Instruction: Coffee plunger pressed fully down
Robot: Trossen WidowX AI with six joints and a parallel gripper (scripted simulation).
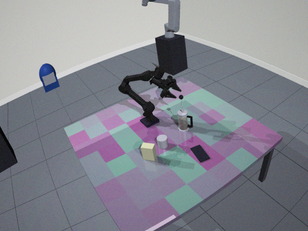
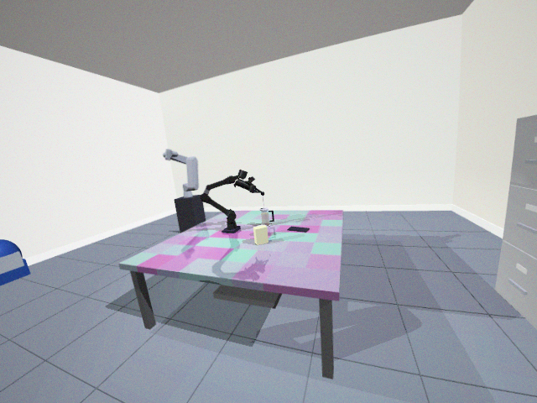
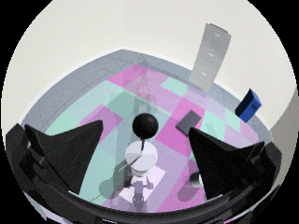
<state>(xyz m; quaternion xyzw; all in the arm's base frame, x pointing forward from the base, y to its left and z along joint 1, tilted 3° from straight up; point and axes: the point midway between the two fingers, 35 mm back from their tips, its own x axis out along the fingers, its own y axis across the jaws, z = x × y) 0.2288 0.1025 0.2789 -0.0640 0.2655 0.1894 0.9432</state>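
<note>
Two black fingers of the gripper stand wide apart with nothing between them, angled down beside the plunger's round black knob. In the wrist view the knob shows in the gap between the fingertips, but whether it sits level with them I cannot tell. Below the knob, a thin rod runs down to the pale lid of the coffee press. A good length of rod stands above the lid, so the plunger is up. Upright on the bench, the press is nearer the arm's edge than the opposite one, its black handle pointing away from the arm's base.

Near that same edge, the black arm rises from its base plate and bends over toward the press. Farther in from the edge, a white cylinder stands just beside a pale yellow block. A dark flat slab lies between the press and the long edge opposite the arm, well apart from the bench's corners.

Beyond the bench, a grey arm stands on a dark pedestal.
</note>
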